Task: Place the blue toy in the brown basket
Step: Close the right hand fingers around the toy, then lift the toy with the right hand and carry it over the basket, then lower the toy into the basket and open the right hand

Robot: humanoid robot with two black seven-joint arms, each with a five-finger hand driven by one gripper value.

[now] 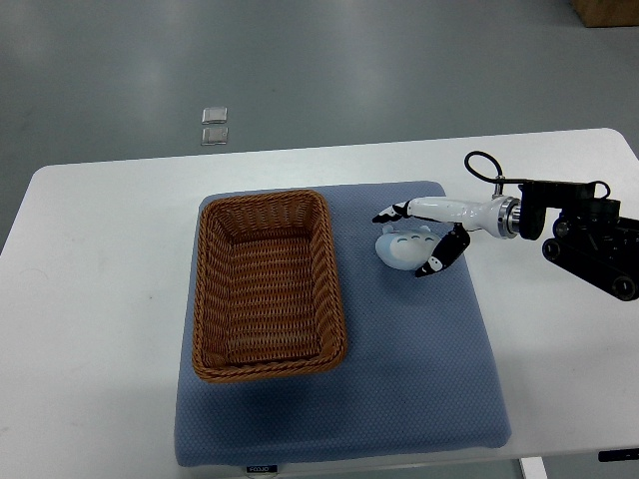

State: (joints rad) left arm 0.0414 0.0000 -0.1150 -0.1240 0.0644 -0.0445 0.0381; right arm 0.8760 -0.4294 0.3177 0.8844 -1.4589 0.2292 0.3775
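A pale blue toy (399, 248) lies on the blue-grey mat (419, 369), just right of the brown wicker basket (268, 286). The basket is rectangular and holds nothing. My right hand (414, 239) comes in from the right edge and sits over the toy. Its white and black fingers (393, 213) are spread around the toy, one above it and one (440, 259) at its lower right. They are not closed on it. The left arm is out of view.
The mat lies on a white table (90, 299). Two small clear squares (214, 125) lie on the grey floor beyond the table. A brown box corner (607, 10) shows at the top right.
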